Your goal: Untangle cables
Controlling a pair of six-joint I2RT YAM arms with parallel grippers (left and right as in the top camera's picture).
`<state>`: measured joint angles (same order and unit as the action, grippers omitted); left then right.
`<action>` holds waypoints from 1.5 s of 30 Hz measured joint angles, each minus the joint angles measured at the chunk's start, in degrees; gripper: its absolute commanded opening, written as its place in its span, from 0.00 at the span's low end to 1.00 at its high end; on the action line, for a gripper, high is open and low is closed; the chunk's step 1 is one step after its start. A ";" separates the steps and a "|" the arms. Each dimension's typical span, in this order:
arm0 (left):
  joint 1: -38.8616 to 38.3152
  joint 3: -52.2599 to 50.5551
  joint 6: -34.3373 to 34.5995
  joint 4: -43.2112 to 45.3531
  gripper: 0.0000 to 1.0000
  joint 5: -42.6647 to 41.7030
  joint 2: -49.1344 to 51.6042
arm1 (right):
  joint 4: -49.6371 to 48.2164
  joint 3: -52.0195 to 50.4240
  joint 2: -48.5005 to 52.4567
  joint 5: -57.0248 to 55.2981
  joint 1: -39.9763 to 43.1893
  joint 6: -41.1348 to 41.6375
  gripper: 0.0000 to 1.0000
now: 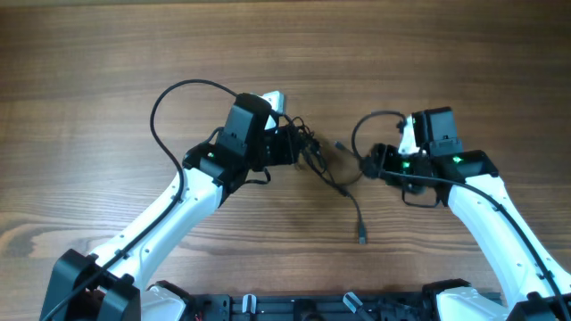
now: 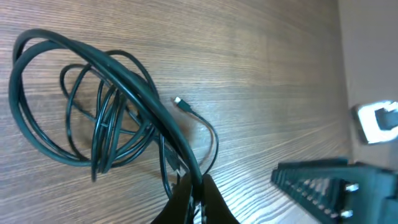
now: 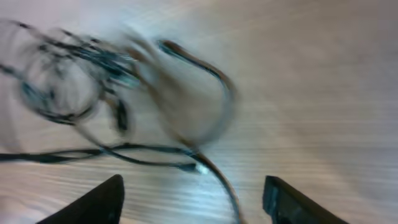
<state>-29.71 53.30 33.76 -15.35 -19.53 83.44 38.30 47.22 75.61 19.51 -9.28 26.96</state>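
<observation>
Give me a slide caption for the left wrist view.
Left gripper shut on coiled thin black cables above a wood-grain table, small silvery plug tip lying free.

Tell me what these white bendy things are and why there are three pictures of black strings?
The white bendy things are two robot arms sitting at a wooden table. Each ends in a gripper, a kind of two-finger hand. One picture looks down from above. The other two come from small cameras on each arm's wrist, so you see the same things up close. The black strings are thin cables, looped together in a messy bundle that the robot should untangle. One cable end with a little plug lies apart on the wood. The left gripper has its jaws pinched shut on the cables. The right gripper has its jaws wide apart and holds nothing; its picture is blurry.
</observation>
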 measured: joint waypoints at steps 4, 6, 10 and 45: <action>0.02 -0.04 -0.96 2.25 0.04 -5.16 0.00 | -5.81 -0.04 0.00 6.93 0.00 -0.28 0.78; 0.04 -0.04 -3.78 6.36 0.15 -12.00 0.00 | -6.23 -0.04 0.00 8.70 0.00 -0.28 0.81; 0.39 -0.04 -7.85 7.78 0.18 -16.94 -0.04 | -5.60 -0.04 0.00 7.48 0.00 -0.31 0.88; 5.31 -0.02 0.07 12.76 0.37 -4.15 15.98 | -4.94 -0.04 0.00 3.02 0.00 2.82 1.00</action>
<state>-24.40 53.28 33.82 -2.59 -23.68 99.42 33.36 47.18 75.61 22.52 -9.28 29.78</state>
